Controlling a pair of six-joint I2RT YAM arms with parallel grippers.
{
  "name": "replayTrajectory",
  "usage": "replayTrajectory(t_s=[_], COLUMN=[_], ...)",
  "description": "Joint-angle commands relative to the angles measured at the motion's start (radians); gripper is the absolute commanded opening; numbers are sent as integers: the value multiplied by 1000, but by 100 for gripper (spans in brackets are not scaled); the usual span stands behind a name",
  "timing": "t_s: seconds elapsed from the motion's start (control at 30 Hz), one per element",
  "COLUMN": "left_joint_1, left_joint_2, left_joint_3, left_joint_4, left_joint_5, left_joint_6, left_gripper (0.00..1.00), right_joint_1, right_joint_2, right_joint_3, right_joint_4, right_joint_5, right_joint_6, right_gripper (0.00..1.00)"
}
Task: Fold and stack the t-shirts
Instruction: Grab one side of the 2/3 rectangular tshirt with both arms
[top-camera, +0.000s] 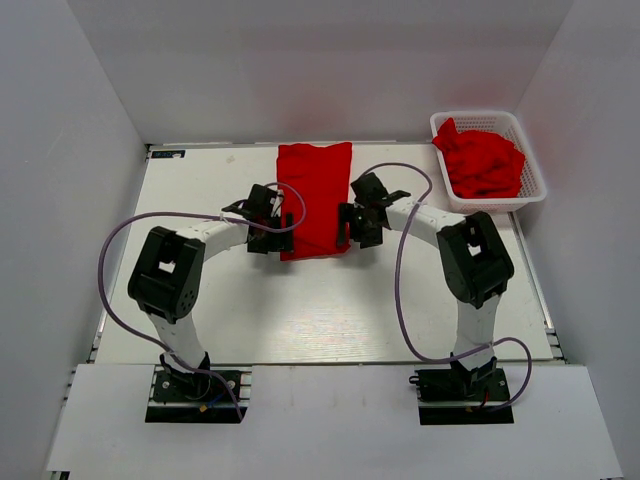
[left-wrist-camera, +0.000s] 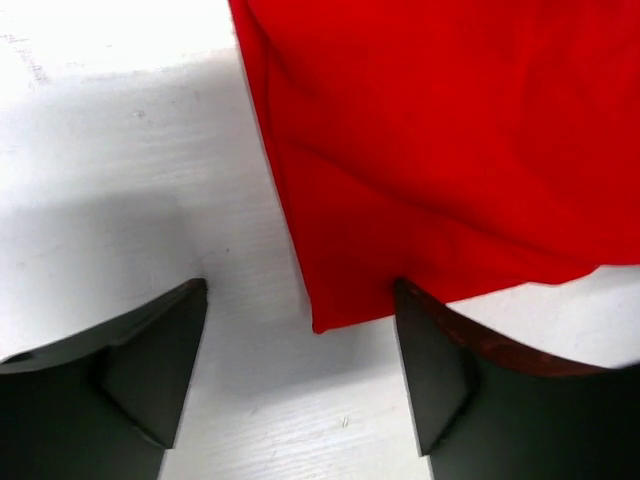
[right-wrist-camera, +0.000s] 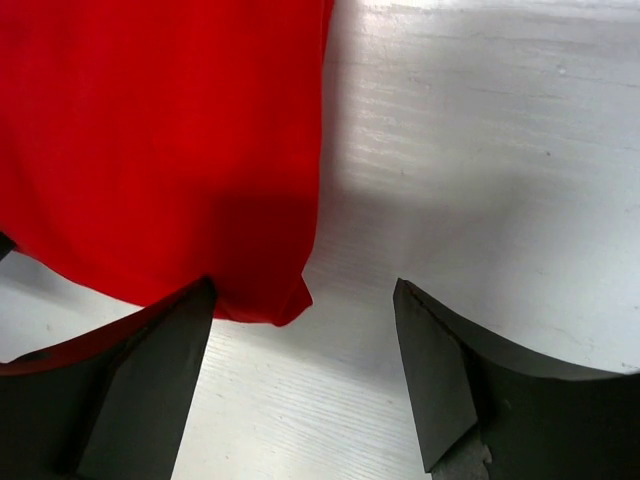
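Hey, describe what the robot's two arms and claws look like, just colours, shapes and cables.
The left arm and right arm match: white links with bulky black joint housings, each on a black base plate. A thin purple cable loops alongside each. The left claw and right claw each have two black, wedge-shaped fingers. No markings show.

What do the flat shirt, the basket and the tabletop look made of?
Shirt: soft matte red cloth, by its creases and limp edges. Basket: white plastic, likely, with lattice walls. Tabletop: white painted or laminated board, faintly streaked; which, unclear.
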Motion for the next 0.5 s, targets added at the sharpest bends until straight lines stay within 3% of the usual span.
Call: replayTrajectory(t_s=[0.0, 0.2, 0.3, 0.33, 0.37, 0.43, 0.47], left_joint_1=[-10, -41, -52, -61, -61, -61, -61], left_joint_2=[38, 58, 67, 67, 67, 76, 65], left_joint_3=[-5, -26, -35, -35, -35, -35, -35], left_joint_4=[29, 42, 51, 60, 60, 60, 60], left_joint_5=[7, 16, 16, 16, 16, 16, 16], left_joint_6=[-2, -2, -11, -20, -20, -32, -32], left_gripper=[82, 59, 40, 34, 19, 0, 0], right_joint_1=[7, 8, 12, 12, 10, 10, 13], right_joint_2=[28, 45, 54, 61, 68, 68, 62], right_joint_3=[39, 16, -1, -6, -6, -9, -18], right_joint_4=[31, 66, 97, 101, 102, 94, 92], right_joint_5=[-2, -36, -67, -73, -87, -107, -108], right_joint_6=[22, 38, 48, 47, 47, 51, 51], right_gripper=[76, 60, 35, 23, 2, 0, 0])
